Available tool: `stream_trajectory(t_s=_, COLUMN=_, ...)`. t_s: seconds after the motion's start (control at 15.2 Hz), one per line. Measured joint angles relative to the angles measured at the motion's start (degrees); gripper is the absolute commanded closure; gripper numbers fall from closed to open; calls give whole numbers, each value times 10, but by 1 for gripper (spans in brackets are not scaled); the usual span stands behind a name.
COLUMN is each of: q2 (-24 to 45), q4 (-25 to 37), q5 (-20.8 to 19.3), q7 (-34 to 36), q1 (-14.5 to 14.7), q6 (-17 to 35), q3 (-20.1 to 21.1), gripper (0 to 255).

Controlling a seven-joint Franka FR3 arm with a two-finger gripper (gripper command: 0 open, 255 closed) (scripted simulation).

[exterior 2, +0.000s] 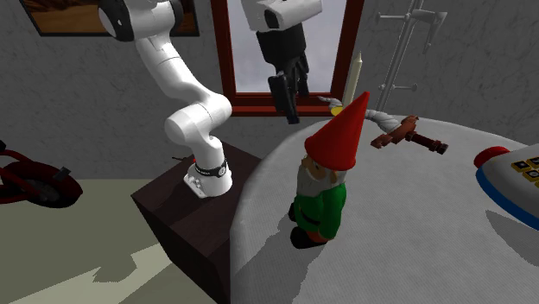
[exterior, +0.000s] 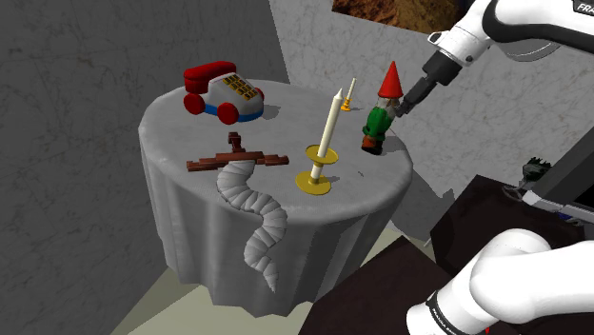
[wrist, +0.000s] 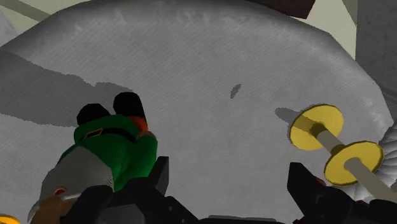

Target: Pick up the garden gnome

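The garden gnome (exterior: pixel 378 122) is standing upright near the bench (exterior: pixel 181 133) rim, right of centre in the upper half of the shoulder view. The pincer (exterior: pixel 411 101) is hovering just beside its red hat, toward the frame's right, with its fingers spread wide and gripping nothing. In the wrist view the gnome is sitting outside the gap, beside 1 finger (wrist: pixel 156 181) rather than between the 2.

Risk 1: closing or descending from this offset is likely to strike the hat or shoulder, toppling the figure, possibly off the rim.

Risk 2: the tall candle (exterior: pixel 329 128) is standing near the gnome, so an overshoot could knock it over.
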Motion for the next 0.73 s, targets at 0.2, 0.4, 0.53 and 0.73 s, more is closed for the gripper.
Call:
stream_trajectory(t_s=0.2, q2=25, q4=27, q5=18, q7=-63, q1=13, q6=32, q3=-43, gripper=0)
stream_trajectory(t_s=0.4, q2=63, q4=74, q5=47, q7=-129, q1=33, q6=53, q3=-90, gripper=0)
stream_trajectory(t_s=0.53, q2=88, q4=104, q5=72, q7=-174, q1=47, q6=65, q3=-122, gripper=0)
stream_trajectory(t_s=0.73, q2=134, q4=163, q5=120, q7=-243, q1=74, q6=70, q3=-175, gripper=0)
